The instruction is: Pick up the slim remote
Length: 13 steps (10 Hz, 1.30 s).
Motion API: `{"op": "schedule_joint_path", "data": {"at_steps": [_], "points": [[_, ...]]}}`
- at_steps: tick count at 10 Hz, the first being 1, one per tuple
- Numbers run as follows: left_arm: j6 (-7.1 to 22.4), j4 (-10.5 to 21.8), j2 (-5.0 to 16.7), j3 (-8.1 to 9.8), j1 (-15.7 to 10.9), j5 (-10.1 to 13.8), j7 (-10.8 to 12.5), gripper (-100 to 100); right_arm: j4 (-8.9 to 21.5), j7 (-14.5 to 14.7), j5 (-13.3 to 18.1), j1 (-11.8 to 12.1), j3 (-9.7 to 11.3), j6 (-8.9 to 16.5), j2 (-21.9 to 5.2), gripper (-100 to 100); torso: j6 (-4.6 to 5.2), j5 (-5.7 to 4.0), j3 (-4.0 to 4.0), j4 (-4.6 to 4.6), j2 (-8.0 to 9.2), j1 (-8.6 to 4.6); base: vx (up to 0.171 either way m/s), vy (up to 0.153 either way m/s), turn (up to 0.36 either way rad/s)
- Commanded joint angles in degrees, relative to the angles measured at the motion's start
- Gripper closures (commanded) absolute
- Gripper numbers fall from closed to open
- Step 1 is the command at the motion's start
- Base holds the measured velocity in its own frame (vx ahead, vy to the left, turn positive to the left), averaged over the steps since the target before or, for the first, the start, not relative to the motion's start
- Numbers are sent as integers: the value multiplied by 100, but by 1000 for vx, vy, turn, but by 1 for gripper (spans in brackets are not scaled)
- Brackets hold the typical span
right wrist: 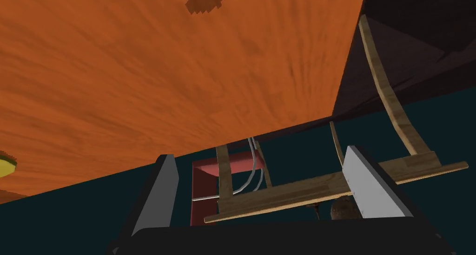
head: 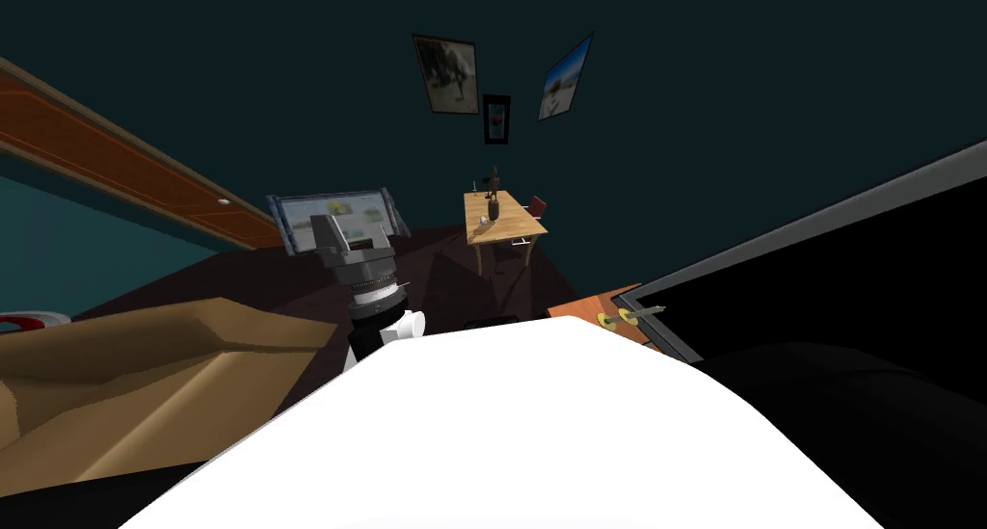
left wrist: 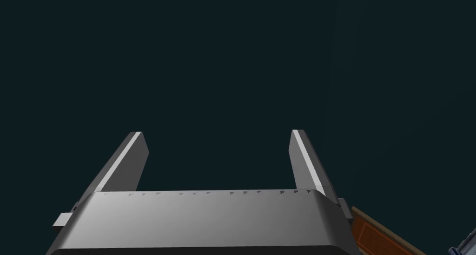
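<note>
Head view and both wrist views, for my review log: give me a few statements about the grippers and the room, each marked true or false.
1. The left gripper has its fingers apart with nothing between them. True.
2. The right gripper is shut on an object. False: its fingers stand open and hold nothing.
3. Three pictures hang on the dark teal wall. True.
4. The chair beside the far wooden table is blue. False: it is red.
5. An orange wood-grained surface lies close in front of the right gripper. True.
</note>
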Motion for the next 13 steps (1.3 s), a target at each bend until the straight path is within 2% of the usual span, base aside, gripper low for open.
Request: {"op": "schedule_joint_path", "data": {"at_steps": [1,2,4,7,9,10,11,13], "points": [[0,0,0,0,0,0,0,0,286,47,31,-98,88,-37,-49,-100,0,0,0,0,0,0,-17,-49,64],[0,0,0,0,0,0,0,0,470,152,74,-112,207,-55,-154,-100,2,-1,0,0,-1,1,-16,-49,150],[0,0,0,0,1,0,0,0,594,152,74,-112,207,-55,-154,-100,3,-1,0,0,0,2,-15,-33,21],[0,0,0,0,0,0,0,0,1311,438,193,-150,559,-103,-373,-100,1,0,0,0,0,-1,-22,-56,144],[0,0,0,0,0,0,0,0,1680,593,262,-171,777,-126,-421,-100,1,-3,4,2,7,-12,-42,-80,114],[0,0,0,1,0,0,0,0,1830,593,262,-171,777,-126,-421,-100,2,-5,4,2,6,-11,-31,-51,25],[0,0,0,1,1,0,0,0,2132,593,262,-184,777,-196,-421,-100,4,-2,3,1,5,-2,-14,-16,-9],[0,0,0,0,1,0,0,0,1766,593,262,-171,777,-126,-421,-100,3,3,-3,0,-6,21,1,6,-5]]}}
